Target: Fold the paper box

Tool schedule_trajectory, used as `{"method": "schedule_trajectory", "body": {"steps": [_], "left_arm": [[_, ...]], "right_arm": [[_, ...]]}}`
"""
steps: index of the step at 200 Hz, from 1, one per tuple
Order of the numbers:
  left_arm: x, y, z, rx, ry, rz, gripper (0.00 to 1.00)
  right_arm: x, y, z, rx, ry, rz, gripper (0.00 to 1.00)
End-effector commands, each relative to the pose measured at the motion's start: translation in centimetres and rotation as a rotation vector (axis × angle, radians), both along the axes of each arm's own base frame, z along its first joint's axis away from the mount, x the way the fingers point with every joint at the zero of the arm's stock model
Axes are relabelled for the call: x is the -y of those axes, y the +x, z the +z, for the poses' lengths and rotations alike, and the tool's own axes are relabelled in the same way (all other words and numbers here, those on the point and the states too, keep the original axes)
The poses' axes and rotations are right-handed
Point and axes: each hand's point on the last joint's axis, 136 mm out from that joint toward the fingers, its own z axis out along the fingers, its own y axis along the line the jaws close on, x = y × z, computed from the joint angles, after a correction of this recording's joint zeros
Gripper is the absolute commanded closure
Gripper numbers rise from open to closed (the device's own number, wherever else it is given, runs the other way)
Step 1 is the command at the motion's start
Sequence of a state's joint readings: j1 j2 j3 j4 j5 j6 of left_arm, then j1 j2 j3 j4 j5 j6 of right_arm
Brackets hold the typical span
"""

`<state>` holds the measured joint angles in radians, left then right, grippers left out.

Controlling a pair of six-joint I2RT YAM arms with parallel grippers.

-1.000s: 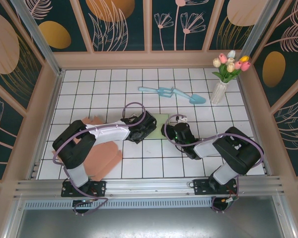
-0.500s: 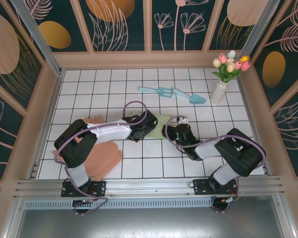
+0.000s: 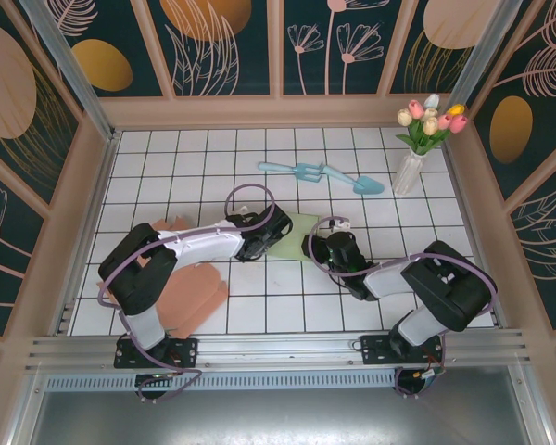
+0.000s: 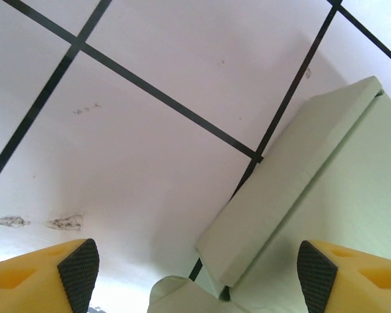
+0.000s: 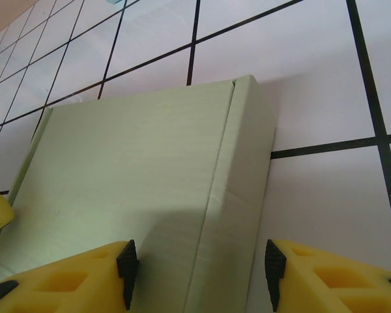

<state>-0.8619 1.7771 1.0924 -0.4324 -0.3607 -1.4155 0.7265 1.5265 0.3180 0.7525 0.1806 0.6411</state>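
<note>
Left hand (image 4: 197, 268) wide open, gripping nothing; corner of paper box (image 4: 326, 182) between its fingers. Right hand (image 5: 200, 267) part open, empty, straddling the box's folded side edge. Box rests on counter (image 5: 326, 98).

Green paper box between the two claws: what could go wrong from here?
The green box lies loose on smooth tiles, so a push may slide it instead of folding. The right gripper straddles its side flap; closing could crush it. The left gripper, close opposite, might collide with it.
</note>
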Motion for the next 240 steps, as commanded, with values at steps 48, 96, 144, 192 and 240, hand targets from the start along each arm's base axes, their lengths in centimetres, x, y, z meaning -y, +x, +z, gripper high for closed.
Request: {"method": "schedule_trajectory", "body": {"steps": [48,96,144,192,240], "left_arm": [[2.7,1.1,0.4,-0.022,-0.057,-0.053,0.19],[2.5,1.1,-0.5,-0.036,-0.052,-0.012,0.16],[2.8,1.7,-0.3,-0.002,-0.118,0.012,0.07],[1.5,2.3,-0.4,-0.017,-0.126,0.055,0.07],[3.2,2.1,-1.8,-0.072,-0.173,0.012,0.08]], "right_arm": [[0.3,-1.1,-1.2,-0.035,-0.04,0.027,0.44],[0.3,-1.1,-1.2,-0.031,-0.041,0.029,0.44],[-0.1,-1.2,-1.4,-0.036,-0.033,0.052,0.43],[-0.1,-1.3,-1.4,-0.037,-0.038,0.057,0.43],[0.0,-1.2,-1.5,-0.035,-0.046,0.057,0.43]]}}
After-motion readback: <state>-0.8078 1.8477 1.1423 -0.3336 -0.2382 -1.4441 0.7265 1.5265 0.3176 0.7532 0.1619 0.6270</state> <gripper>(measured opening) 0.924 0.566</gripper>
